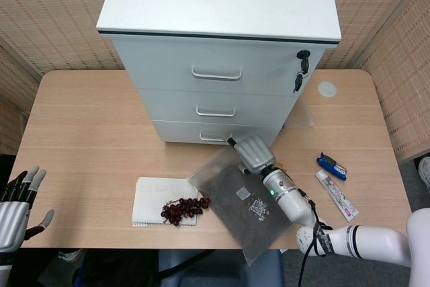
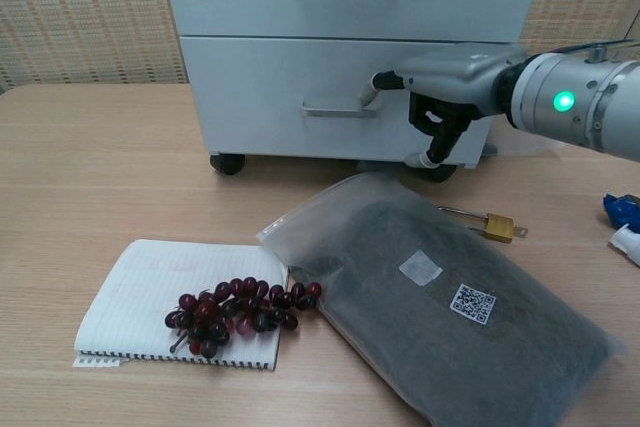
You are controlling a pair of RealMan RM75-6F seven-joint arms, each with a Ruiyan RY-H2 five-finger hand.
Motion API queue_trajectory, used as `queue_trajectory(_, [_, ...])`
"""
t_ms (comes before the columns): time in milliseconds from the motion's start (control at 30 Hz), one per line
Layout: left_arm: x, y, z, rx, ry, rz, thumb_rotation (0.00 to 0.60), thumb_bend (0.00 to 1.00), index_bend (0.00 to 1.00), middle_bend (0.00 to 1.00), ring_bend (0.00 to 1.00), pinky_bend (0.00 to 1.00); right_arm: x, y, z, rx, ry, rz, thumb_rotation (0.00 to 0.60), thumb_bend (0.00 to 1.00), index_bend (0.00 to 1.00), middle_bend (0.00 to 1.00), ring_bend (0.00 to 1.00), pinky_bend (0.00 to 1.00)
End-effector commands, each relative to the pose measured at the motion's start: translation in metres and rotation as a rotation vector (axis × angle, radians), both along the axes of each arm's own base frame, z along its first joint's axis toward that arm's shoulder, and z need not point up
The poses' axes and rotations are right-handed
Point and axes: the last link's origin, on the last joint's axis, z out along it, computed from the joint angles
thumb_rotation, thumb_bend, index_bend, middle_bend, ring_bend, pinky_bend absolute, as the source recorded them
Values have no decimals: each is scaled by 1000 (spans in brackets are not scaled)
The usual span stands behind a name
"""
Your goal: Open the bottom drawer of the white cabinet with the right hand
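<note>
The white cabinet (image 1: 222, 5) stands at the back of the table with all three drawers closed. Its bottom drawer (image 2: 260, 77) carries a slim handle (image 2: 342, 107), which the head view shows low on the front as the handle (image 1: 215, 138). My right hand (image 2: 440, 97) hovers just right of that handle. One finger (image 2: 380, 81) points left, its tip right at the handle's right end, and the others are curled in on nothing. From above, the right hand (image 1: 250, 152) sits in front of the drawer. My left hand (image 1: 17, 210) hangs off the table's left edge with fingers spread, holding nothing.
A grey zip bag (image 2: 450, 317) lies under the right arm, with a brass padlock (image 2: 495, 224) beside it. Dark grapes (image 2: 235, 309) rest on a notebook (image 2: 140, 297). A blue item (image 1: 331, 165) and a tube (image 1: 337, 195) lie at the right. Keys (image 1: 299, 75) hang from the cabinet lock.
</note>
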Motion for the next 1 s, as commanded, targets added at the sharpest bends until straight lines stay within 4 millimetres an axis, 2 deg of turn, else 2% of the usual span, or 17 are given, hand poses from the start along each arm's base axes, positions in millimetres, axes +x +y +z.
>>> queue_trajectory(33, [0, 0, 0, 0, -1, 0, 600, 290, 3, 0, 10, 127, 0, -1, -1, 1, 6, -2, 600, 263, 141, 831, 866, 842])
queue_trajectory(300, [0, 1, -1, -2, 0, 0, 600, 290, 3, 0, 9, 127, -1, -5, -4, 3, 23, -10, 600, 263, 141, 828, 866, 842])
queue_trajectory(700, [-1, 1, -2, -2, 2, 4, 600, 290, 3, 0, 10, 127, -1, -1, -6, 19, 38, 6, 600, 263, 141, 827, 866, 842])
queue_trajectory(1000, [-2, 0, -1, 0, 0, 6, 600, 290, 3, 0, 9, 127, -2, 11, -4, 37, 50, 32, 600, 263, 141, 827, 866, 842])
